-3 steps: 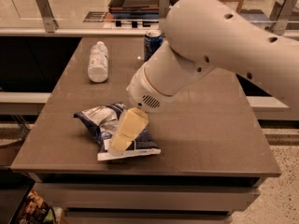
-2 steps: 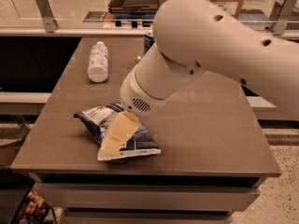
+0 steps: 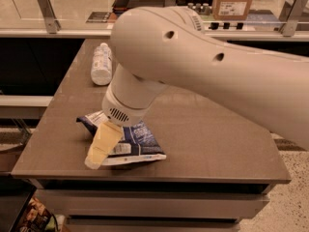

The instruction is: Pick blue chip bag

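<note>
The blue chip bag (image 3: 138, 140) lies flat near the front left edge of the brown table (image 3: 217, 129). It is dark blue and white foil with a white label patch facing the front. My gripper (image 3: 98, 153) hangs from the big white arm (image 3: 203, 66) and reaches down onto the left front part of the bag. Its yellowish tip covers the bag's left side and comes close to the table's front edge. The arm's wrist hides the middle of the bag.
A white plastic bottle (image 3: 101, 64) lies on its side at the table's back left. A counter with a cardboard box (image 3: 234, 1) runs behind the table. The arm hides the table's back middle. The floor drops away at left and front.
The arm has swung left and lower. The gripper has slid left and toward the front edge across the bag. The arm now hides the blue can at the back.
</note>
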Controlling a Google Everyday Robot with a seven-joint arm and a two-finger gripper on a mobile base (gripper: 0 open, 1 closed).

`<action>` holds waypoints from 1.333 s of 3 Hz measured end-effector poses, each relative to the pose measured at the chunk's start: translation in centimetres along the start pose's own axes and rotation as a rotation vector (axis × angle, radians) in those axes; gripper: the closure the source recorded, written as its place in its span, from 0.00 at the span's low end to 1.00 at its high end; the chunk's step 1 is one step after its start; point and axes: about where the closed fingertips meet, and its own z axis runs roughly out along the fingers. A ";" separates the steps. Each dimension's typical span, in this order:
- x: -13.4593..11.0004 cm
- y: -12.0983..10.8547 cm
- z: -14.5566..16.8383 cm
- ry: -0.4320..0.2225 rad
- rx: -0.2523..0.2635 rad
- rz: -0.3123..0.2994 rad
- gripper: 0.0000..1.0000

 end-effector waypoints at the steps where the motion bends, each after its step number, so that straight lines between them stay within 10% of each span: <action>1: 0.6 -1.1 1.1 0.053 0.038 0.050 0.00; 2: 1.6 -2.5 1.7 0.072 0.053 0.081 0.00; 4: 1.4 -2.3 1.5 0.070 0.057 0.076 0.41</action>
